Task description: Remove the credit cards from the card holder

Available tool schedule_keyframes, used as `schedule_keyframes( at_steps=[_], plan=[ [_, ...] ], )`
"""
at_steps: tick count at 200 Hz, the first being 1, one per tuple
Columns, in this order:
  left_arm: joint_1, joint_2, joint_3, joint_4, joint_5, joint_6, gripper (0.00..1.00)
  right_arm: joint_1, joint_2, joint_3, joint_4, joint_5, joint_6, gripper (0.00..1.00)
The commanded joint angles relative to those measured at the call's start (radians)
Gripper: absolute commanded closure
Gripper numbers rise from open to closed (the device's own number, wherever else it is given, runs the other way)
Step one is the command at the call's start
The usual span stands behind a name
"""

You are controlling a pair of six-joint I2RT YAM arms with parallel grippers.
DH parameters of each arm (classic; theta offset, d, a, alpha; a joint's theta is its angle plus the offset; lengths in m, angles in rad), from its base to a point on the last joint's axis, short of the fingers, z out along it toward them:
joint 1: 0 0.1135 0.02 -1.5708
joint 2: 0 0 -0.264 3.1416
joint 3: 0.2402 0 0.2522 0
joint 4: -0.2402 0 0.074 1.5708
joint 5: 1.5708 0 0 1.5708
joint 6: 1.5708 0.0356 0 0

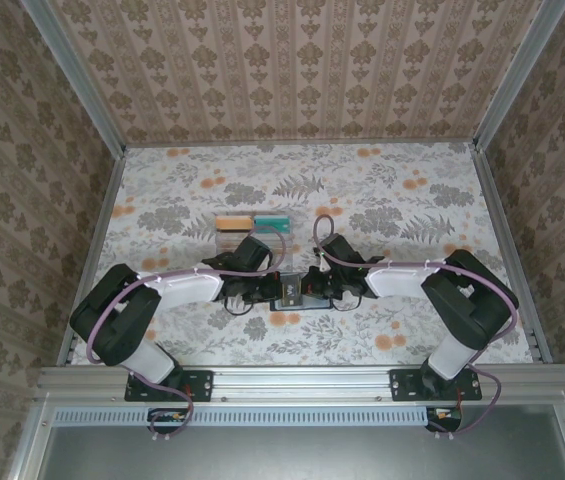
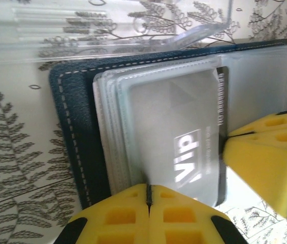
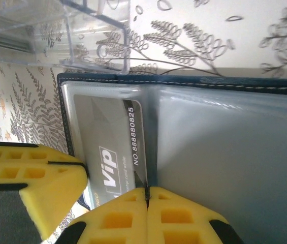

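Open at 6 o'clock of floral table (image 1: 412, 200), navy stitched card holder (image 3: 184, 81) with frosted floppy sleeves (image 2: 158, 112), glossy black white-printed credit card (image 3: 110, 152) flat inside one; left gripper (image 2: 148, 203) at 9, right gripper (image 3: 147, 203) at 3, yellow ribbed pads (image 2: 123, 213) pressed together at sleeve edges.

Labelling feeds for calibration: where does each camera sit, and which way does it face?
Top external: above and behind the bases, looking down on the table; both arms show, left hand and right hand meet at the card holder.
Left wrist: on the left arm, facing the card holder past its own fingers; right hand's finger at right.
Right wrist: on the right arm, same target past its fingers; left hand's finger at left.
Shared: both wrist views show the Vip card.
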Motion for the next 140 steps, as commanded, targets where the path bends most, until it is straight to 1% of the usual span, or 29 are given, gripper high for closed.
schedule_keyframes(
  at_steps=[1,24,28,38,45,51,59,88,99,116,125,140],
  plan=[
    [0.012,0.018,-0.021,-0.065,-0.025,-0.011,1.0,-0.024,-0.045,-0.037,-0.003,-0.013,0.003,1.0],
    [0.011,0.024,-0.01,-0.065,-0.018,-0.005,1.0,-0.025,-0.044,-0.046,0.016,-0.03,-0.001,1.0],
    [0.011,0.025,-0.007,-0.066,-0.017,-0.003,1.0,-0.025,-0.041,-0.046,0.021,-0.035,-0.001,0.97],
    [0.01,0.032,0.001,-0.069,-0.013,0.0,1.0,-0.025,-0.03,-0.045,0.034,-0.041,0.003,0.85],
    [0.009,0.039,0.005,-0.068,-0.01,0.003,1.0,-0.025,-0.02,-0.043,0.045,-0.046,0.006,0.79],
    [0.008,0.042,0.007,-0.068,-0.009,0.004,1.0,-0.025,-0.012,-0.04,0.053,-0.049,0.01,0.76],
    [0.006,0.045,0.008,-0.069,-0.007,0.003,1.0,-0.025,-0.001,-0.039,0.065,-0.053,0.015,0.75],
    [0.005,0.051,0.012,-0.065,0.001,0.005,1.0,-0.025,0.033,-0.033,0.095,-0.064,0.026,0.75],
    [0.004,0.052,0.013,-0.065,0.002,0.006,1.0,-0.025,0.039,-0.034,0.101,-0.067,0.029,0.79],
    [0.004,0.05,0.012,-0.07,0.001,0.006,1.0,-0.028,0.039,-0.04,0.098,-0.059,0.03,0.9],
    [0.004,0.047,0.013,-0.074,-0.002,0.006,1.0,-0.031,0.03,-0.046,0.094,-0.053,0.029,0.92],
    [0.006,0.043,0.01,-0.079,-0.006,0.01,1.0,-0.042,0.012,-0.058,0.083,-0.044,0.024,0.93]
  ],
)
